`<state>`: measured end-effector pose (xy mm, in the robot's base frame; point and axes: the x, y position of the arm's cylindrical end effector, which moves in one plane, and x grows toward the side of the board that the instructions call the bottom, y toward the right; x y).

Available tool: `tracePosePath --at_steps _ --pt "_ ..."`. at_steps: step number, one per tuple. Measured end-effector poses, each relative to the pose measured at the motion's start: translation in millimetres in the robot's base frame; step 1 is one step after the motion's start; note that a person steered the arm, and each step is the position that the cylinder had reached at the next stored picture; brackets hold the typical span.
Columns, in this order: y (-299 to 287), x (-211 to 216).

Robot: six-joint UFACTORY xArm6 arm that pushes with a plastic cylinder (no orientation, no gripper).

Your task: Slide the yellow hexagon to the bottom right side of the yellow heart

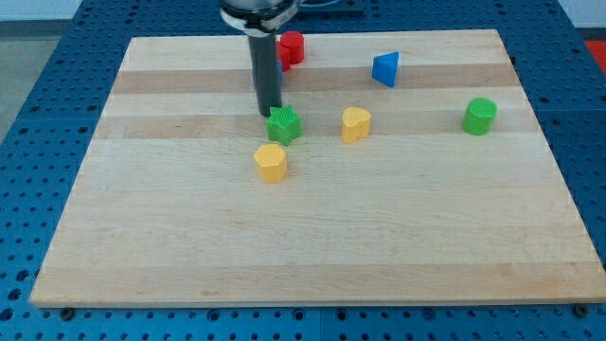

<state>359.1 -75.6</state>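
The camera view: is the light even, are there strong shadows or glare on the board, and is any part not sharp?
Camera view: light is soft and even; the wooden board shows no glare; the yellow hexagon, yellow heart and green star cast only faint shadows; blocks look sharp; the rod is cut off at the view's top, my tip touching or just behind the star.

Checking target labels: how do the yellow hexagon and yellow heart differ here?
Shape: the yellow hexagon has flat sides; the yellow heart has a rounded, notched outline.
Place: the hexagon lies lower and further to the view's left than the heart.
Neighbours: the hexagon sits just below the green star, where my tip rests; the heart stands apart, right of that star.
Both are yellow and similar in size.
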Motion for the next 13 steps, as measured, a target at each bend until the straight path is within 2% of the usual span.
tracePosePath --at_steps 2,4,5,8,11,13 --pt "-37.9 32.3" --pt "-37.9 92.4" --pt "-35.1 105.4" --pt "33.7 107.3" --pt "41.5 112.0" --pt "60.1 93.2"
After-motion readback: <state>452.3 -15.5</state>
